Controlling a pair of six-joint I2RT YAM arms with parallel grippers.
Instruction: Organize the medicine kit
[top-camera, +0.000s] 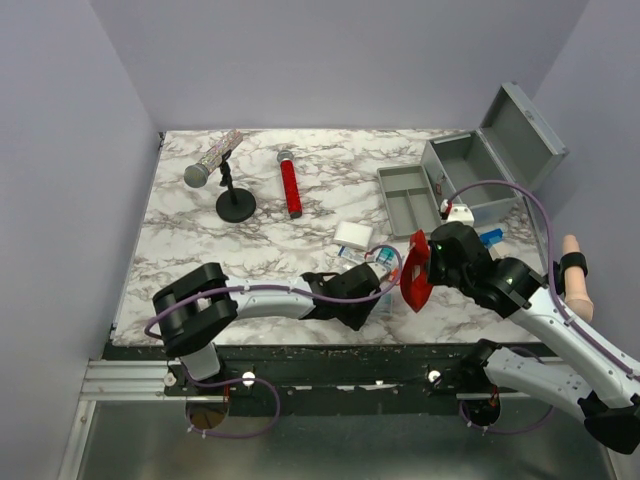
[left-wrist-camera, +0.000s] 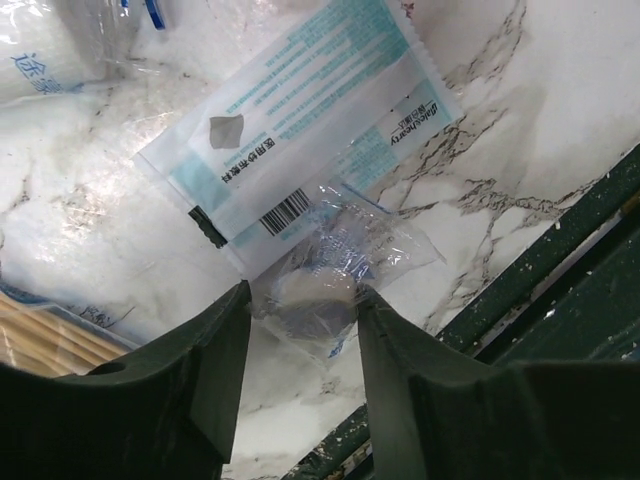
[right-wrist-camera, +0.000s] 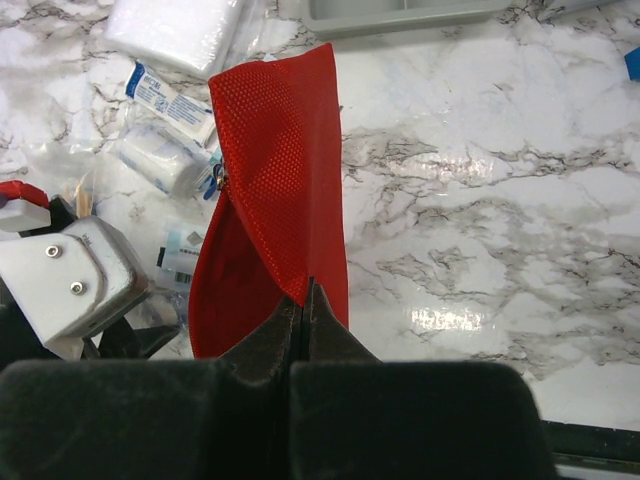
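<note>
The medicine kit stands at the far right of the table, a grey metal box with its hinged lid thrown back and leaning away to the right. Its grey divided tray lies out on the table just beside the box, on its left.

In front of the tray the right gripper is pinched tight on one edge of a red pouch of mesh fabric, which hangs lifted off the surface. Just left of it the left gripper is low over a scatter of supplies. Its 2 fingers stand partly apart, either side of a crinkled clear packet with something small and pale inside. I cannot tell whether they press on it.

A teal-and-white sachet with a barcode lies against that packet. A bag of wooden sticks shows at the lower left of the left wrist view. Wrapped gauze rolls and a flat white packet lie nearby.

The tabletop is white with grey marble veining and shines under the light. At its far left a microphone sits tilted on a black round-footed stand, and a red stick with a grey tip lies to its right. Plain lilac walls close in 3 sides. A dark rail runs along the near edge, where the 2 arms are bolted.
</note>
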